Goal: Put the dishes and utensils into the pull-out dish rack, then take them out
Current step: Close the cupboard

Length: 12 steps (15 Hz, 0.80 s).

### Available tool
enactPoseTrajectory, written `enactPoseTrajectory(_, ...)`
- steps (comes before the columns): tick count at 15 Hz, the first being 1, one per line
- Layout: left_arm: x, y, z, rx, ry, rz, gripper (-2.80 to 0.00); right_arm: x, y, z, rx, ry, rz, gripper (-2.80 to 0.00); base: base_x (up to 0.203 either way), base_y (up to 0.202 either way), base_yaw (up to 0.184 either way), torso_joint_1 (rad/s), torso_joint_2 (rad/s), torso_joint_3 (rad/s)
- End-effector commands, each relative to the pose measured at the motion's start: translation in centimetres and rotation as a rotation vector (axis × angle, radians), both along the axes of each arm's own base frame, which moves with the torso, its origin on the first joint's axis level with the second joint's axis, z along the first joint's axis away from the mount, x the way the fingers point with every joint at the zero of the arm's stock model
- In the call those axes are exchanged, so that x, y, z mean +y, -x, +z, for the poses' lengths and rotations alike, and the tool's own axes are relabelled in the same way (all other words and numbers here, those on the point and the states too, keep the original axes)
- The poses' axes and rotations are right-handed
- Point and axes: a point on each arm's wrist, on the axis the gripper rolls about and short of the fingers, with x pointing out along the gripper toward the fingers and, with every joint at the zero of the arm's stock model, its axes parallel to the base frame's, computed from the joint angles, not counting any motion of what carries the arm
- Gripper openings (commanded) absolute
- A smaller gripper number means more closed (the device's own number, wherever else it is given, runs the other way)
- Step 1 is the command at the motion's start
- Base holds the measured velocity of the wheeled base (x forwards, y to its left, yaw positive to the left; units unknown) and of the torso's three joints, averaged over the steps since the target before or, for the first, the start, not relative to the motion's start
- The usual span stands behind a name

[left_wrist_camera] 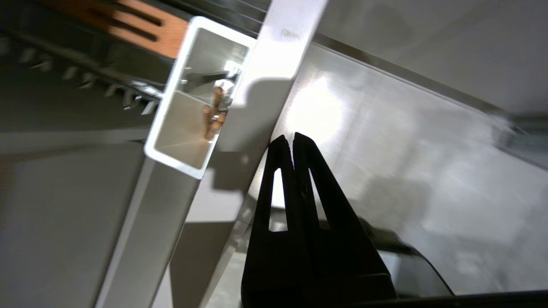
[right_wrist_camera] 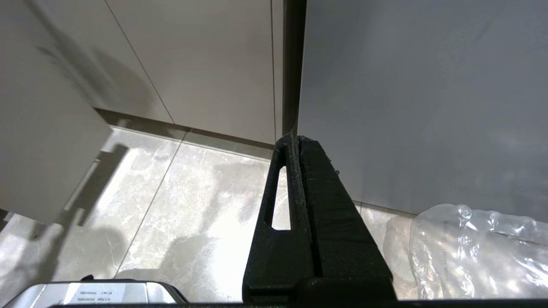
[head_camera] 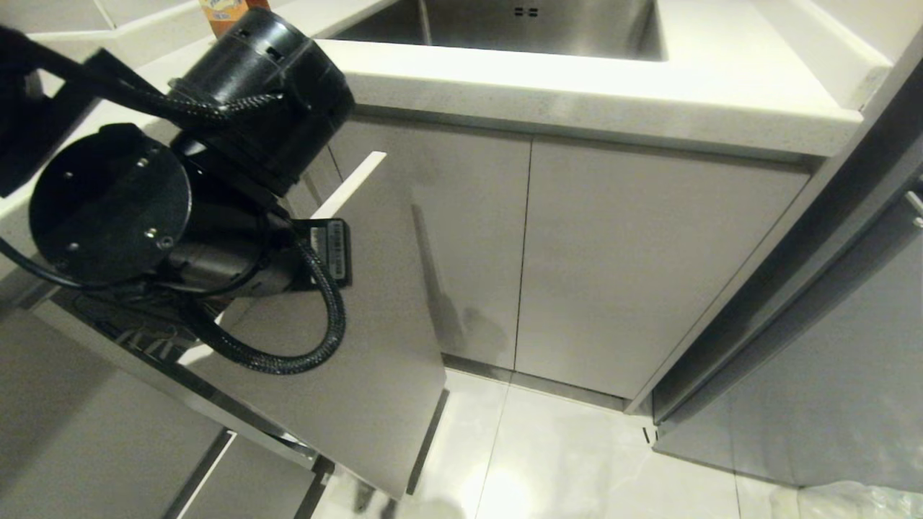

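Observation:
The pull-out dish rack stands pulled out at the left, its pale-grey front panel [head_camera: 360, 346] angled towards me. My left arm [head_camera: 108, 202] hangs over it and hides its own gripper in the head view. In the left wrist view the left gripper [left_wrist_camera: 293, 137] is shut and empty, just outside the panel's top edge [left_wrist_camera: 278, 55]. The white utensil box [left_wrist_camera: 171, 107] holds the light-wood chopsticks [left_wrist_camera: 212, 117] and a grey metal utensil [left_wrist_camera: 203, 77]. Beside the box are the slotted wood strip [left_wrist_camera: 141, 25] and chrome prongs [left_wrist_camera: 124, 96]. The dishes are out of view. My right gripper [right_wrist_camera: 296, 137] is shut, parked low over the floor.
A steel sink [head_camera: 519, 25] is set in the white counter [head_camera: 577, 94] above the two-door cabinet [head_camera: 577, 252]. A grey appliance front [head_camera: 829, 360] stands at the right. A clear plastic bag [right_wrist_camera: 479, 252] lies on the tiled floor [head_camera: 577, 461].

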Motion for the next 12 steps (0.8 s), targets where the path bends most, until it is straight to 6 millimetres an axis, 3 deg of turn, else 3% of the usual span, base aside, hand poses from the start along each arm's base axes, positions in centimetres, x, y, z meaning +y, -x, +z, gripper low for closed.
enactPoseTrajectory(1, 4.0, -2.2, 0.3, 0.003, -0.048, 0.155, -2.8, 0.0, 0.0, 0.0, 0.001, 0.0, 0.0, -2.8, 0.0, 0.0, 0.0, 0.0, 0.0, 0.0)
enactPoseTrajectory(3, 5.6, -2.8, 0.7, 0.002, -0.081, 0.193, -2.8, 0.0, 0.0, 0.0, 0.001, 0.0, 0.0, -2.8, 0.0, 0.0, 0.0, 0.0, 0.0, 0.0)
enactPoseTrajectory(6, 5.4, -2.7, 0.6, 0.002, -0.08, 0.183, -2.8, 0.0, 0.0, 0.0, 0.001, 0.0, 0.0, -2.8, 0.0, 0.0, 0.0, 0.0, 0.0, 0.0)
enactPoseTrajectory(9, 4.3, -0.4, 1.5, -0.03, -0.056, 0.093, -2.8, 0.0, 0.0, 0.0, 0.001, 0.0, 0.0, -2.8, 0.0, 0.0, 0.0, 0.0, 0.0, 0.0)
enactPoseTrajectory(12, 4.7, 2.0, 3.0, -0.085, -0.011, 0.047, -2.8, 0.0, 0.0, 0.0, 0.001, 0.0, 0.0, -2.8, 0.0, 0.0, 0.0, 0.0, 0.0, 0.0)
